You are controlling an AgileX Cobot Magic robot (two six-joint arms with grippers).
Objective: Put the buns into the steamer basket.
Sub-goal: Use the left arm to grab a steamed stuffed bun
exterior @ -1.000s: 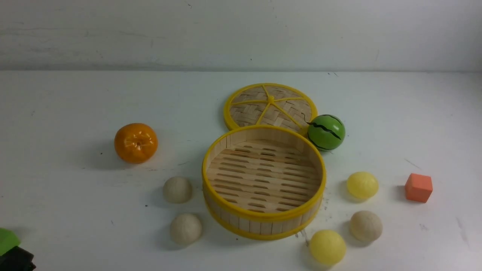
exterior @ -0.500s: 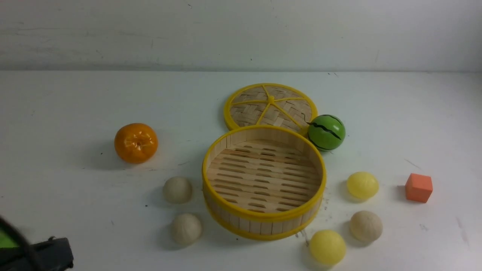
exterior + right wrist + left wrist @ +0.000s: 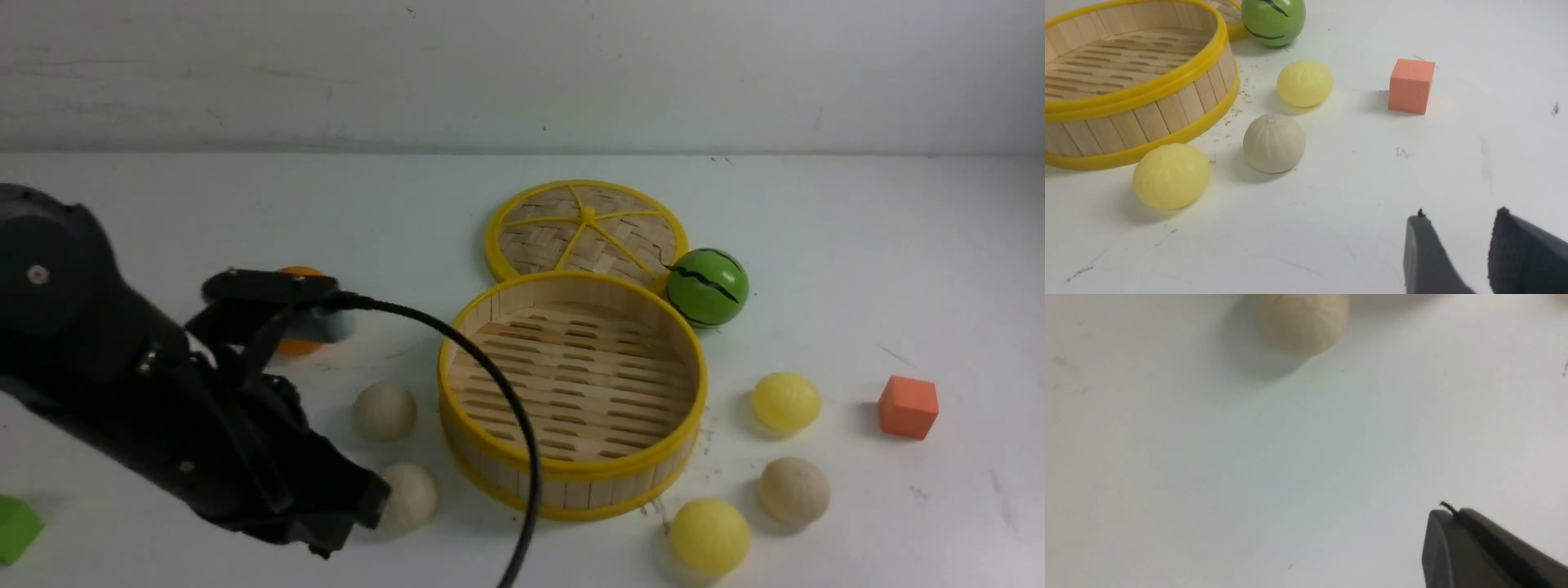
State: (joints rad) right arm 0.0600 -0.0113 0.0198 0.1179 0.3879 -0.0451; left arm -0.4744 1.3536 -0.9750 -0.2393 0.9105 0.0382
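Swinging in since the earlier frame, the left tool [image 3: 359,508] now sits just short of a beige bun [image 3: 411,492], the empty steamer basket [image 3: 571,478] beyond it, likely lining up a pick. Its wrist view shows the bun ahead, jaws pinched together, empty. Right tool [image 3: 1458,220] waits half-spread, empty, three buns [image 3: 1274,143] ahead on the table [image 3: 1331,212].

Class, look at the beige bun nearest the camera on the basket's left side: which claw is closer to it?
Left. The left claw is right beside that bun, not gripping it. The right claw is away on the opposite side of the basket.
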